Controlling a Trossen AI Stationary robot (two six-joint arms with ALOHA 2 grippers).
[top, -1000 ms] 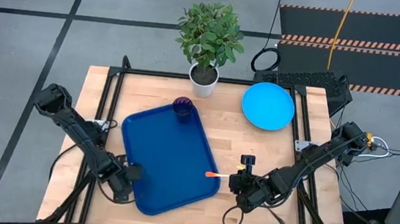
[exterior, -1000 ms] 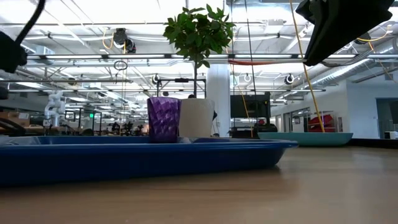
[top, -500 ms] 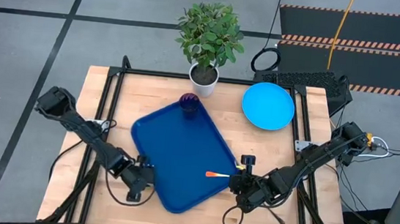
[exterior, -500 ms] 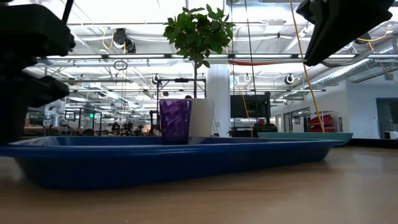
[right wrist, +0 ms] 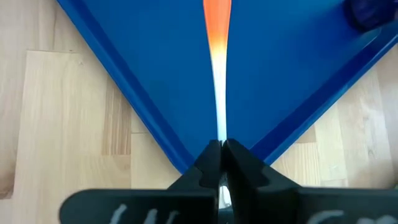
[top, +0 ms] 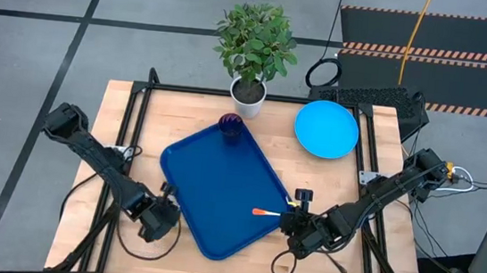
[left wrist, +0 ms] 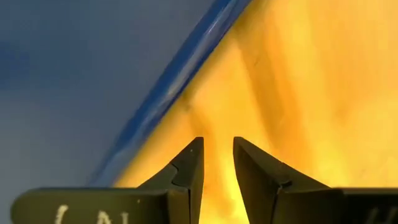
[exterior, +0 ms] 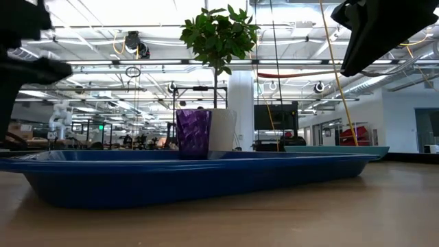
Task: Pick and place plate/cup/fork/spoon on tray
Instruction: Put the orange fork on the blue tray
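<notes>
At the centre of the high view you see the table (top: 118, 133), a pale wood top in a black frame, with the tray (top: 212, 187) lying skewed on it, one corner toward the upper middle of the frame and one toward the lower middle. In the low view the tray (exterior: 171, 175) spans most of the frame's width.

In the upper middle of the high view, a plant (top: 254, 43) in a white pot stands at the table's far edge. To its right, the plate (top: 326, 129) lies flat on the wood, well apart from the tray.

The cup (top: 231, 126) stands upright inside the tray's upper corner; in the low view the cup (exterior: 193, 134) shows just in front of the white pot.

The fork (top: 265, 213) projects over the tray's right corner, orange handle pointing inward. The right gripper (top: 293, 222), at lower right of centre beside that corner, is pinching the fork's metal end; the right wrist view shows the fingers (right wrist: 208, 163) pressed together on the fork (right wrist: 217, 37), with the tray (right wrist: 137, 56) beneath the handle.

The left gripper (top: 162, 216) sits at lower left, just beside the tray's left edge. In the left wrist view its fingers (left wrist: 189, 171) are slightly spread over bare wood, with nothing between them, next to the tray rim (left wrist: 168, 93).

You cannot locate the spoon in any view.
</notes>
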